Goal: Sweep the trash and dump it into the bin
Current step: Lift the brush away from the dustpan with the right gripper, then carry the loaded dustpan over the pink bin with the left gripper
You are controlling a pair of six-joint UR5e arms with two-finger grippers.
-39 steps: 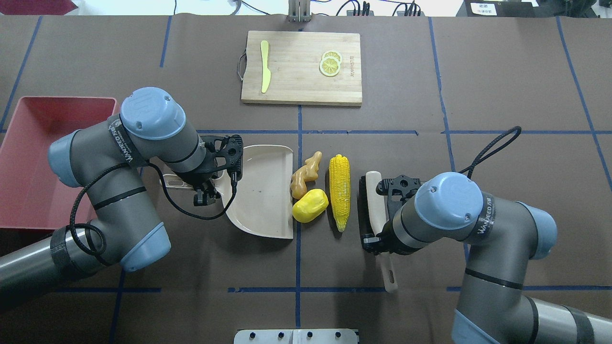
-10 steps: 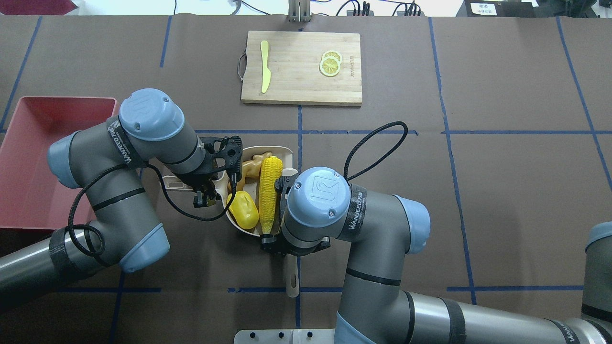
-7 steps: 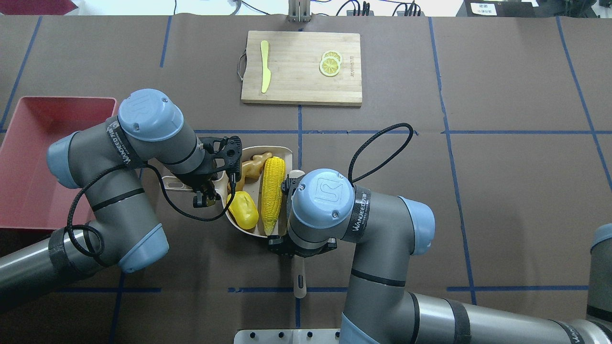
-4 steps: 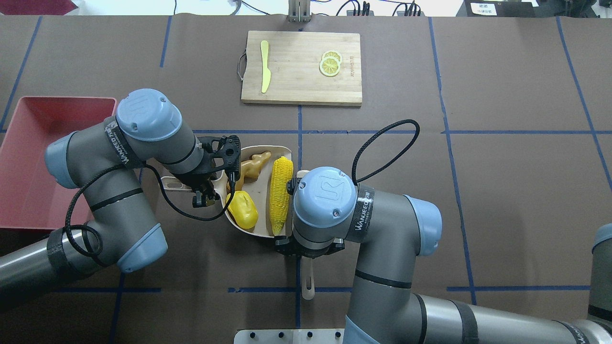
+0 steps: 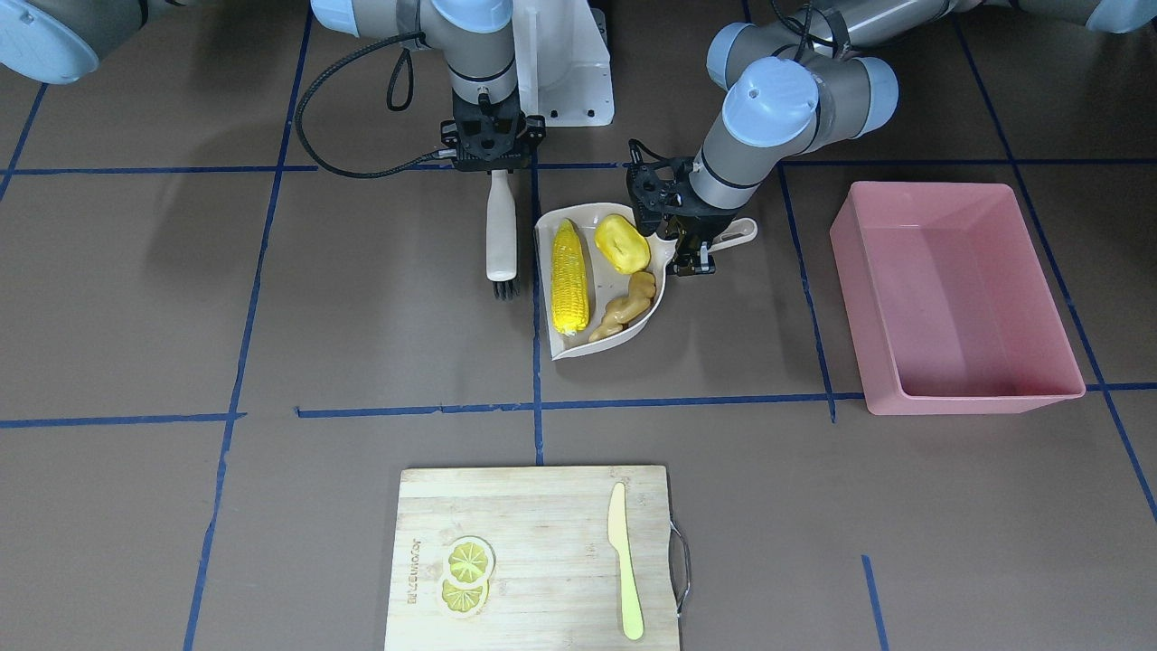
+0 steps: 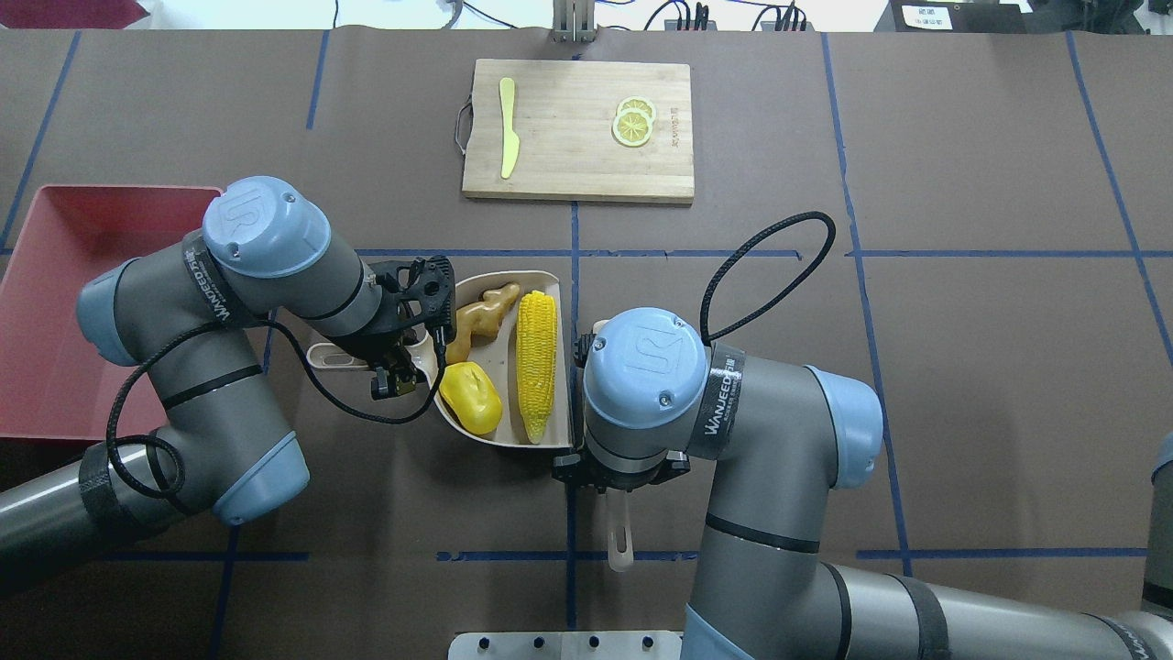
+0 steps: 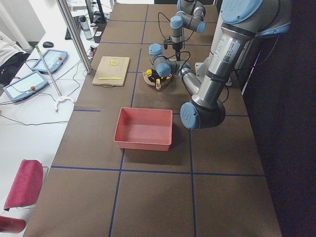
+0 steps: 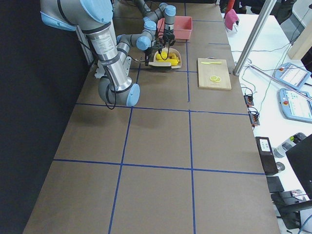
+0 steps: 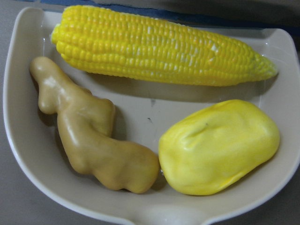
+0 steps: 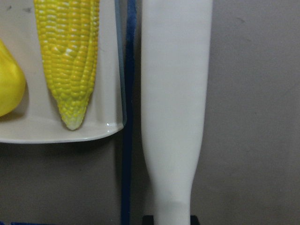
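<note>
The trash lies in the beige dustpan: a corn cob, a yellow potato and a tan ginger root. My left gripper is shut on the dustpan's handle. My right gripper is shut on a white brush, which lies just beside the dustpan's open lip. In the overhead view the right arm hides that gripper. The pink bin stands beyond the left arm, with nothing in it.
A wooden cutting board sits at the far side of the table, holding a pale yellow knife and lemon slices. The robot's white base plate is at the near edge.
The brush pushed the corn, potato and ginger leftward into the dustpan, then drew back to the right of its lip. The left arm and dustpan have shifted slightly.
</note>
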